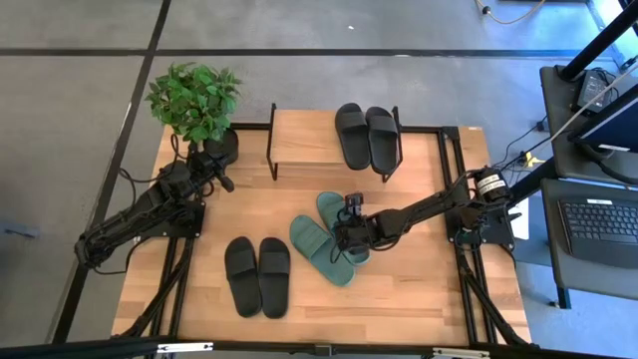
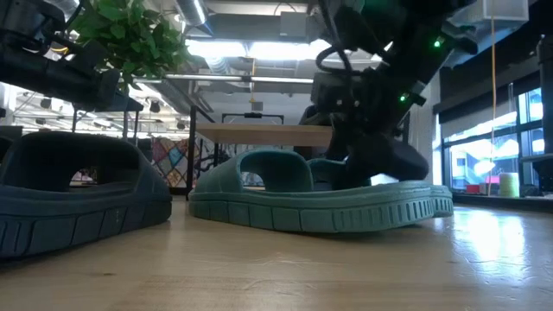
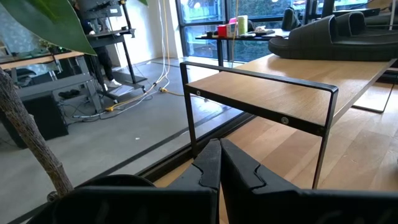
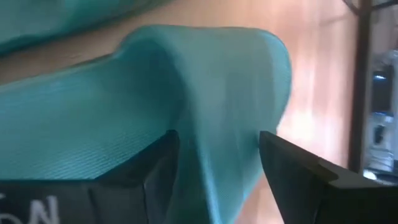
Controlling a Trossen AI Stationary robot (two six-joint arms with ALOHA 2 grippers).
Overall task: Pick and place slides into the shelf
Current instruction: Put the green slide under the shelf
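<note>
**A:** Right wrist view first: the right gripper (image 4: 217, 168) has its two dark fingers either side of the strap of a green slide (image 4: 205, 93), jaws set about a strap's width apart and closing on it, not yet clearly squeezing.

**B:** Good place to hold. These look like soft, light rubber; the strap will flex, so I'd expect the sole to droop when lifted.

**A:** Where's the pair?

**B:** Mid-table, toward the right, the green slides (image 1: 329, 237) overlapping. One black pair (image 1: 366, 135) sits on the shelf (image 1: 304, 140) at the far side; another black pair (image 1: 257, 275) lies near.

**A:** And the left gripper (image 3: 217, 168)?

**B:** Clenched on nothing, parked far left by the potted plant (image 1: 194, 100).
</note>
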